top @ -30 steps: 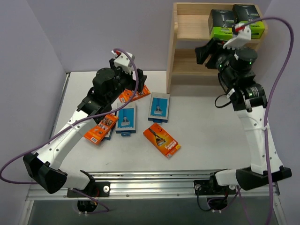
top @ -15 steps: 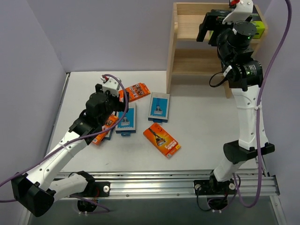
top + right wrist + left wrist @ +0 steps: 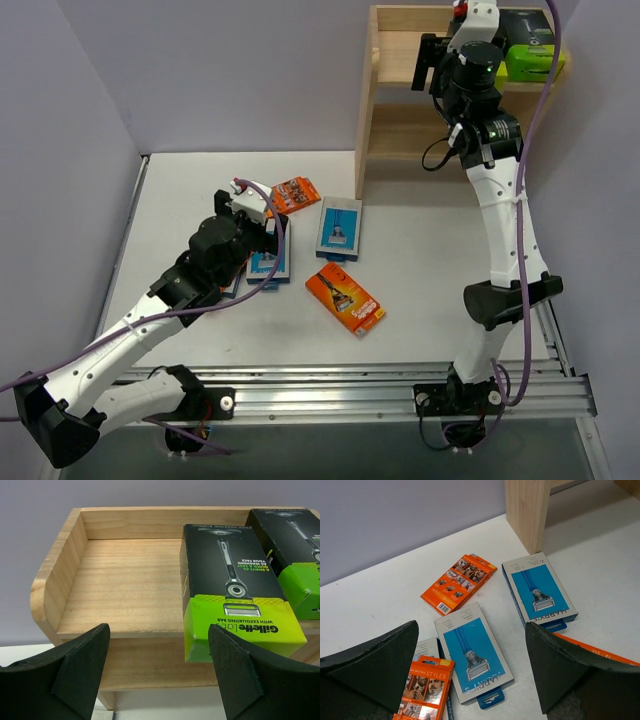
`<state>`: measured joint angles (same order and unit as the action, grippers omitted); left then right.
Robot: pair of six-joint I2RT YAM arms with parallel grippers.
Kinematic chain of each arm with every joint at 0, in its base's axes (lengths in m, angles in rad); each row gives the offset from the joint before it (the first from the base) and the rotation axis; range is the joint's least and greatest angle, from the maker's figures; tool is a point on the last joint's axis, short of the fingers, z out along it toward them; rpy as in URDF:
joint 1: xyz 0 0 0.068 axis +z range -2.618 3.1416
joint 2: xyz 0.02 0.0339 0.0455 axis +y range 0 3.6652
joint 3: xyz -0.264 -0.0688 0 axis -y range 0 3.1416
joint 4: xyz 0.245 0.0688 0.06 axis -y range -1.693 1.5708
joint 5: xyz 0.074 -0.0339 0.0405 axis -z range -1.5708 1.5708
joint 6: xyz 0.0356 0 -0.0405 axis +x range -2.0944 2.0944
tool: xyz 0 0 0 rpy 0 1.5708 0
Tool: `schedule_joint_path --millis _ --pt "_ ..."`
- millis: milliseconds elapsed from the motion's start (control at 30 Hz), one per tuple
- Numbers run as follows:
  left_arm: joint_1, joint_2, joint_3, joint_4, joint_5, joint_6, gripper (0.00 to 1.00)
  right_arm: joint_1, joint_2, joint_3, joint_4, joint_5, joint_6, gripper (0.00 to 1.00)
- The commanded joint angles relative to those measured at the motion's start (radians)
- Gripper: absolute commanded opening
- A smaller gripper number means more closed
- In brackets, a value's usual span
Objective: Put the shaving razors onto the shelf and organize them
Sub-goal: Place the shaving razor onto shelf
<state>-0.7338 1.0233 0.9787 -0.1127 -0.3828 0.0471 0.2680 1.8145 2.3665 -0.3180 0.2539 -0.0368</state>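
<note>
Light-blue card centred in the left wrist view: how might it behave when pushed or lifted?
The light-blue card lies flat on the table, so a push probably slides it, not tips it. It looks thin, likely light and fairly stiff, though low edges may be hard to pinch. Its blue hang tab could flex.

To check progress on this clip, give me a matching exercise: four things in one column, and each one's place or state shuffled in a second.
1. black box with lime-green end
2. light-blue card nearest the shelf
3. left gripper
4. lone orange pack

A. open, over the table
B. on the shelf's top tier
C. flat on the table by the shelf's foot
D. flat on the table, closest to its near edge

Pairs: 1-B; 2-C; 3-A; 4-D
</note>
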Motion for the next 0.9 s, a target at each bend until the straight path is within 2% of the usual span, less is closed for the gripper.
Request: schedule_joint_path --millis 0,333,667,867 --pt "-0.035 -0.020 0.003 0.050 -0.051 0.053 0.97 -0.006 0.014 0.063 0.062 0.073 -0.046 0.75" --pt "-0.085 -0.014 0.003 0.048 -0.057 0.071 0.97 -0.016 0.046 0.027 0.122 0.169 -0.103 0.76" --pt "-0.105 0.006 0.005 0.044 -0.056 0.079 0.97 -0.056 0.082 -0.001 0.128 0.130 -0.097 0.75" --pt "-0.108 0.021 0.008 0.041 -0.053 0.080 0.97 -0.061 0.098 -0.024 0.143 0.172 -0.127 0.72"
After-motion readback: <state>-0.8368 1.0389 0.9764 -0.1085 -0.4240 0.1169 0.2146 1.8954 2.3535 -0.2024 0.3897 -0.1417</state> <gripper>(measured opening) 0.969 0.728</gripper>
